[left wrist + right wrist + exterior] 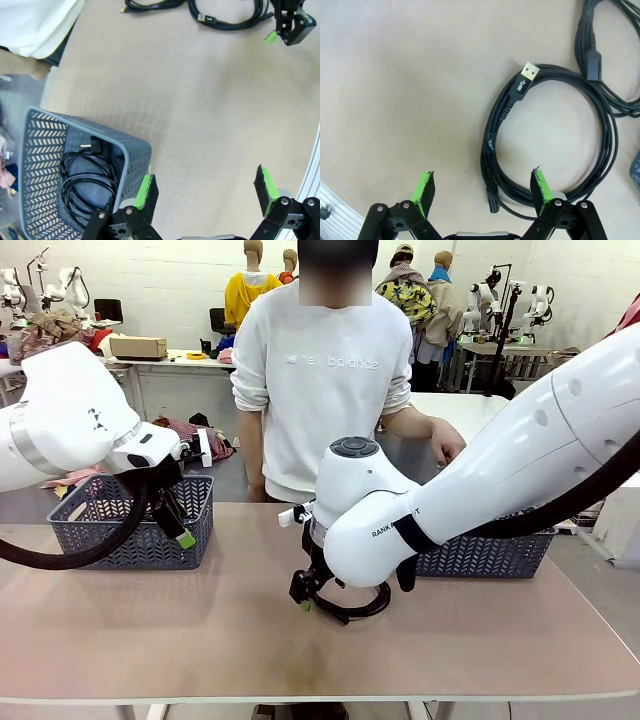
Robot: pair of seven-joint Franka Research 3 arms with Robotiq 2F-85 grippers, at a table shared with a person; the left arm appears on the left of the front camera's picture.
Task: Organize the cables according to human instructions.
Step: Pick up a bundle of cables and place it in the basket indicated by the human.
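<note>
A black USB coil [496, 114] lies flat on the table [395, 75], its gold plug tip bare, with a second cable [593, 62] just beside it. A third coil [95, 175], black-plugged, lies inside the grey basket [132, 145].

- left arm [60, 425]: comes in over the left end of the table [140, 630], wrist bent downward.
- left gripper [178, 525]: hangs above the table's left rear part, fingers pointing down. In its own wrist view the left gripper [206, 186] has jaws spread wide, with nothing between the green pads [146, 191].
- right arm [530, 450]: reaches from the table's right side to its middle, wrist turned down.
- right gripper [306, 597]: low over the table's centre. In its own wrist view the right gripper [482, 182] stands wide apart, gripping nothing.
</note>
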